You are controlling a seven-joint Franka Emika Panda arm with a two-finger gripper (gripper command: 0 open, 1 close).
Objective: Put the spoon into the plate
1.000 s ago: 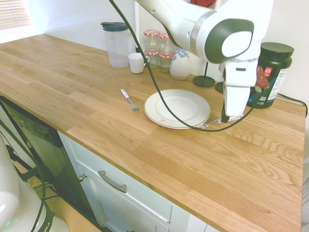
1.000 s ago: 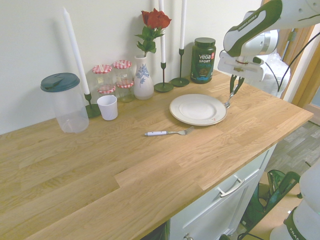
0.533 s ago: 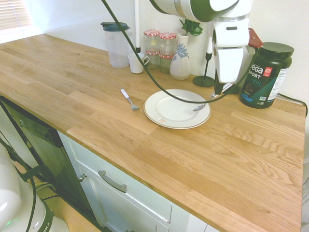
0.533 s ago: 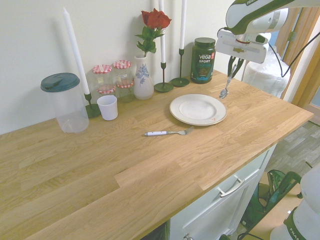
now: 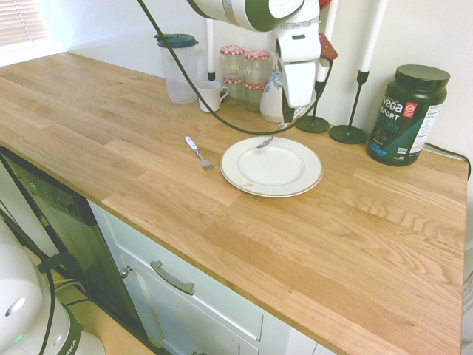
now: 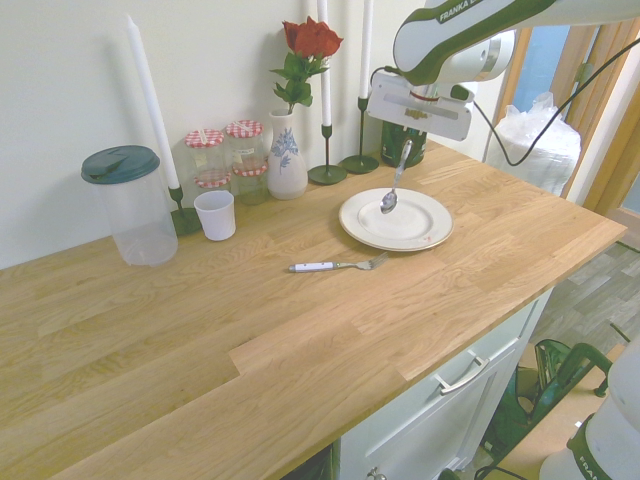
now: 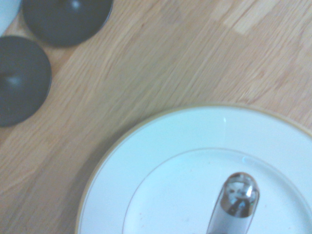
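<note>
Fingers closed on a spoon [image 6: 389, 202] should lower it gently, bowl centred, onto the plate [image 6: 428, 236] before opening.

Both exterior views are bright and slightly washed out, with pale, hazy walls. Soft shadows fall on the wall beside the tall candle [image 6: 150, 100]. The wide lenses take in much of the room. The wrist view is soft and a little blurred, its plate [image 7: 161, 131] tinted bluish, with a dark, soft-edged shadow along the rim. Small highlights glint on the spoon [image 7: 240, 195].
</note>
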